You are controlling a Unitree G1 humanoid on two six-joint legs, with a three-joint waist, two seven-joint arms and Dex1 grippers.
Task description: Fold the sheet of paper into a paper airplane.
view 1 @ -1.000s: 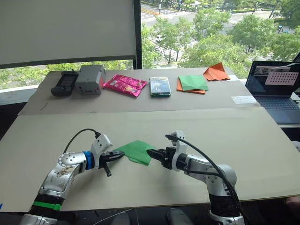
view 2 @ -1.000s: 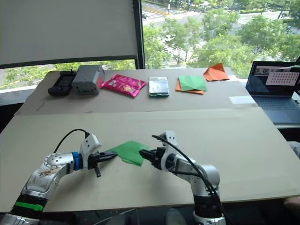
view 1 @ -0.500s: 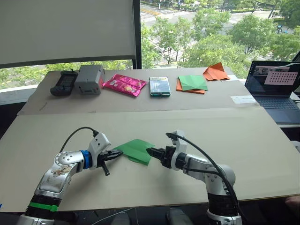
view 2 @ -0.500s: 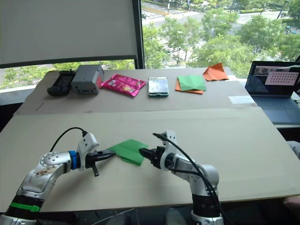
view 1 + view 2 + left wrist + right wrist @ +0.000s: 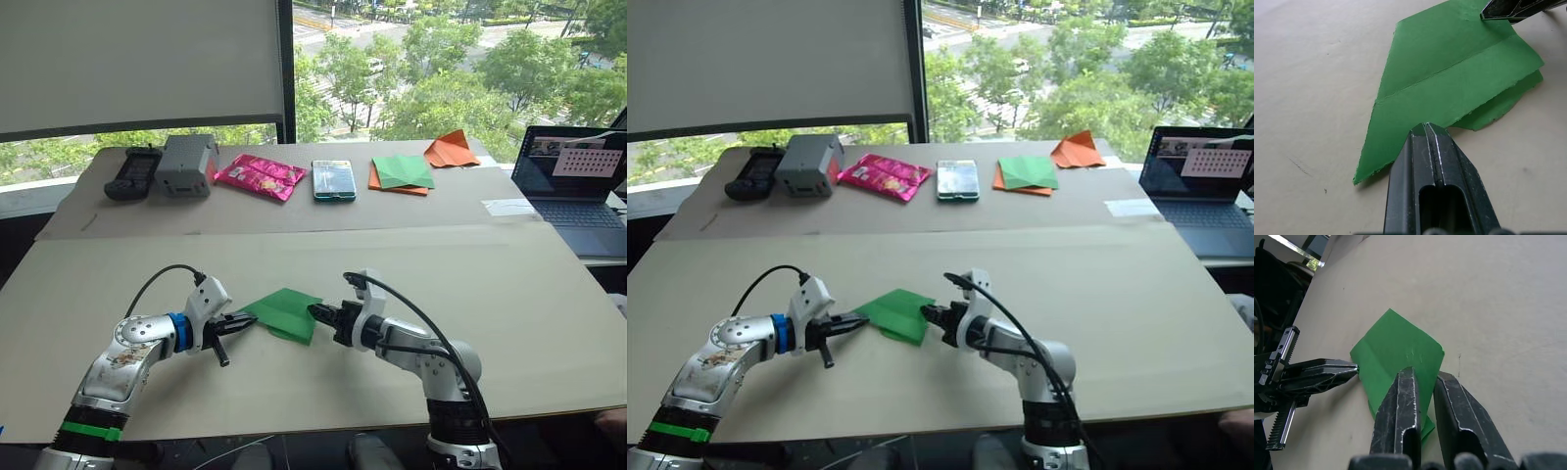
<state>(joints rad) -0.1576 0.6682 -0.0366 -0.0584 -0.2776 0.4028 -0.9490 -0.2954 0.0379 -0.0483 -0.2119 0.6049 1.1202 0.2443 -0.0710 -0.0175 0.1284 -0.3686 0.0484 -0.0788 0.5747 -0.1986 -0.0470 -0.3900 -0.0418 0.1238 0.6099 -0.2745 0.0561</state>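
While left claw (image 5: 1425,128) clamps sheet of paper (image 5: 1449,78) near corner, crease runs toward slightly parted right claw (image 5: 1422,377).

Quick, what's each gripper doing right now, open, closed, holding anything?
Left gripper: closed on the edge of the sheet of paper.
Right gripper: slightly open, one finger resting on the paper.

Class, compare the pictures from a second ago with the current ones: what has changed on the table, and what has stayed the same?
The right gripper has crept toward the robot's left, further onto the edge of the sheet of paper; its fingers stand slightly apart. The left gripper stays shut on the paper's pointed corner, and the paper lies where it did. The green-and-orange paper stack and orange pointed paper shape are unmoved.
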